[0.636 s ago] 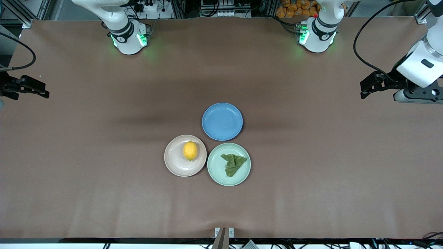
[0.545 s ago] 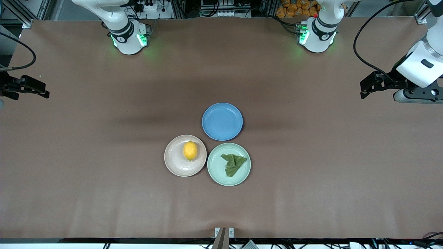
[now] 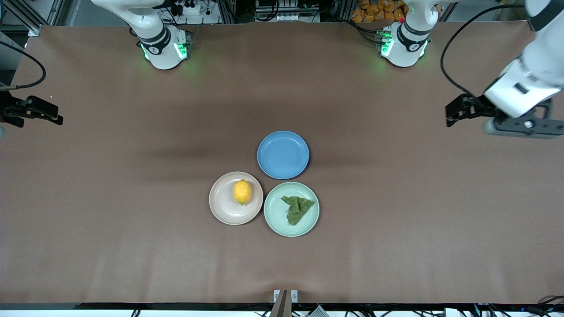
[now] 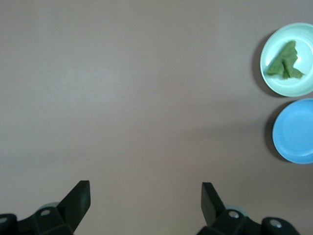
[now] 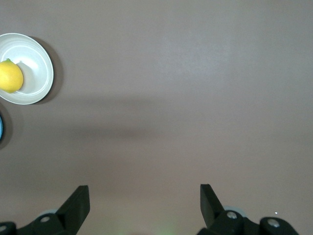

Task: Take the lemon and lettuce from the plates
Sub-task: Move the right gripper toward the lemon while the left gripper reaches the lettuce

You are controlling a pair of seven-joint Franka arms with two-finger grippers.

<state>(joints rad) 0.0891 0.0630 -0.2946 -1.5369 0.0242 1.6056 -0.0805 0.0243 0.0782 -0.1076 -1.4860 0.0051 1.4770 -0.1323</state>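
Brown table (image 3: 132, 229) carries three plates near its middle. Beige-pink plate (image 3: 235, 198) holds the lemon (image 3: 242, 192), long axis running toward the robot bases, tip nearer the front camera. Mint plate (image 3: 291, 209) holds the lettuce (image 3: 298, 208), its narrow end pointing toward the front camera. Blue plate (image 3: 283, 154) sits just beside both. Left end effector (image 4: 145, 195) hangs over bare table, fingers spread wide. Right end effector (image 5: 145, 196) likewise gapes apart; front view crops it at the edge. Only wrist views show the finger gaps.

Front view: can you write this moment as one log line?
lemon on beige plate | lettuce on green plate | left tool open | right tool open
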